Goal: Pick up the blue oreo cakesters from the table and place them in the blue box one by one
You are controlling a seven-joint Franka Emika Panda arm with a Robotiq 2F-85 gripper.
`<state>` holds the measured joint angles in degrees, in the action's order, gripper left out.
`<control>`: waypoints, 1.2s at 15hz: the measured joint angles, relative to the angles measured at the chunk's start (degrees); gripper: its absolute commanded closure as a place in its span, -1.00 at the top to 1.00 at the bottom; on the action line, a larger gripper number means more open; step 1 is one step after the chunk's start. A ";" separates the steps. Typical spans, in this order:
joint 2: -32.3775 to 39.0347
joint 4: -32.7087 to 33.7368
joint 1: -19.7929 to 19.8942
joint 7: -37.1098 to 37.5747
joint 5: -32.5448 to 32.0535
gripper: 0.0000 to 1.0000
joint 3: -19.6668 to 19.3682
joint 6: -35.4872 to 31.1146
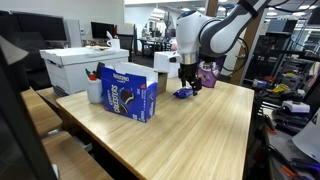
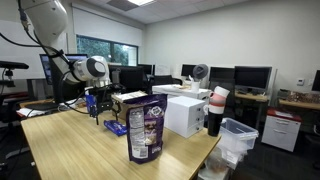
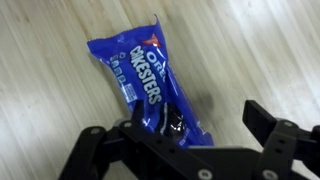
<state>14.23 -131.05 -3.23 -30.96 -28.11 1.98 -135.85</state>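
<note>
The end effector (image 3: 172, 122) hangs wide open and empty just over a blue oreo cakesters packet (image 3: 143, 78) lying flat on the table (image 3: 265, 50), its long axis running diagonally between the jaws.

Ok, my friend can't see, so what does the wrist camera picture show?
A shiny blue Oreo Cakesters packet lies slanted on a light wooden table. The black end effector shows at the bottom, open, its two fingers standing either side of the packet's lower end.
</note>
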 measured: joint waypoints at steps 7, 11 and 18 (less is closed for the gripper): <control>0.23 -0.09 0.33 -0.69 -0.27 1.00 -0.10 -3.78; 0.20 -1.31 0.14 1.48 -6.82 1.00 -1.22 -9.68; 0.08 -1.77 -1.77 14.29 -20.87 1.00 -1.62 -9.69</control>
<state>14.31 -132.82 -5.00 -16.67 -48.98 0.36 -145.55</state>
